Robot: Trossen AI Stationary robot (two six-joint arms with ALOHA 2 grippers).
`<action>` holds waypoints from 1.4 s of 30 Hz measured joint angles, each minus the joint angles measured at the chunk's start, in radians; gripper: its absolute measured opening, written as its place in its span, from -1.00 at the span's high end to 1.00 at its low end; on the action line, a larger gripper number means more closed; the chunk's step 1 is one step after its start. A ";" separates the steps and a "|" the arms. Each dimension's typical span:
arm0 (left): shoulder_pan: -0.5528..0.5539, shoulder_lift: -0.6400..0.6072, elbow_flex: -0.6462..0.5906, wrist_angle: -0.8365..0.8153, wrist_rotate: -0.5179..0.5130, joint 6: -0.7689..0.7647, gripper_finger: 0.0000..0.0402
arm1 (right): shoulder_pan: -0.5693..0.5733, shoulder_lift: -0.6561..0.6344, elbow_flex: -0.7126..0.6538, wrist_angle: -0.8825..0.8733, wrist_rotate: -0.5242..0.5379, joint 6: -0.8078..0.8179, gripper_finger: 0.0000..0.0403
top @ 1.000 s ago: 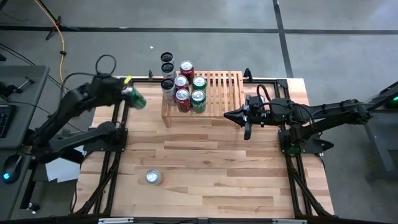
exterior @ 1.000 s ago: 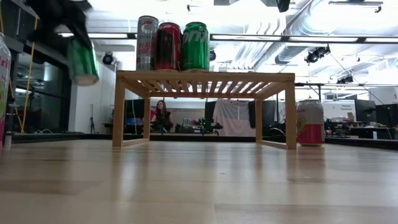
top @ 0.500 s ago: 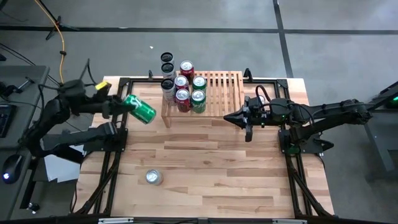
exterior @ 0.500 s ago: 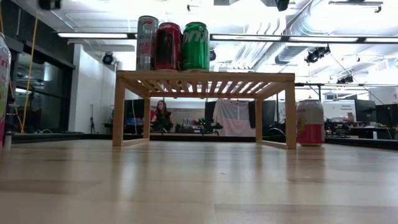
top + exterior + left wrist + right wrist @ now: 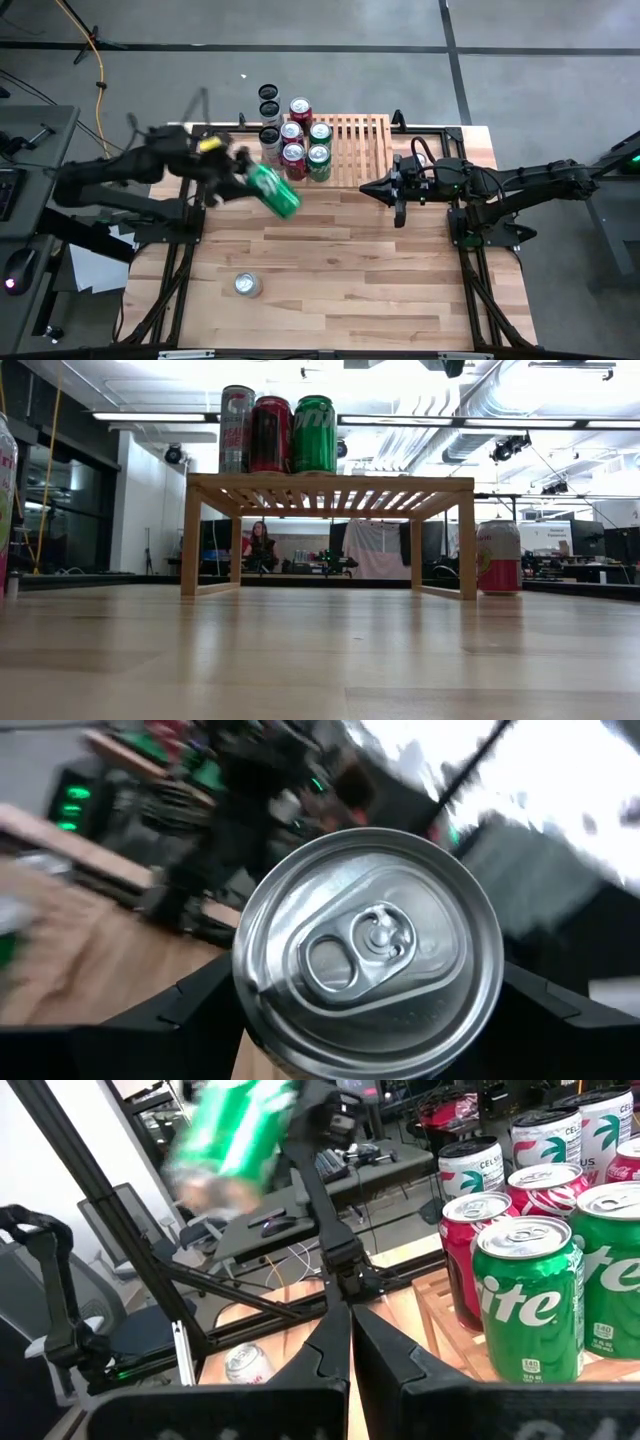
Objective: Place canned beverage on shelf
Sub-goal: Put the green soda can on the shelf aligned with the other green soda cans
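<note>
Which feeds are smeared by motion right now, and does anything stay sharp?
High view: the left gripper and its green aluminium can are streaked. Left wrist view: the background is blurred, the can's silver lid sharp. Right wrist view: the held can is a green smear. Low view: the light-wood slatted shelf is crisp.

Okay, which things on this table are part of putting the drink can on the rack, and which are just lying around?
Part of the job:
- green drink can, held tilted in the left gripper
- low light-wood slatted shelf, cans already on its left part

Lying about:
- lone silver-topped can upright on the wooden table
- right gripper, jaws shut, waiting beside the shelf
</note>
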 joint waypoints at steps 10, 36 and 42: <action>-0.338 0.342 0.458 -0.432 -0.228 0.444 -0.42 | 0.008 0.020 0.000 0.331 -0.099 0.091 0.99; -0.489 0.509 0.673 -0.572 -0.289 0.895 -0.42 | 0.106 0.571 0.904 -0.612 -0.350 -0.053 -0.71; -0.500 0.545 0.673 -0.564 -0.379 1.055 -0.42 | 0.117 0.640 0.948 -0.633 -0.376 -0.061 -0.71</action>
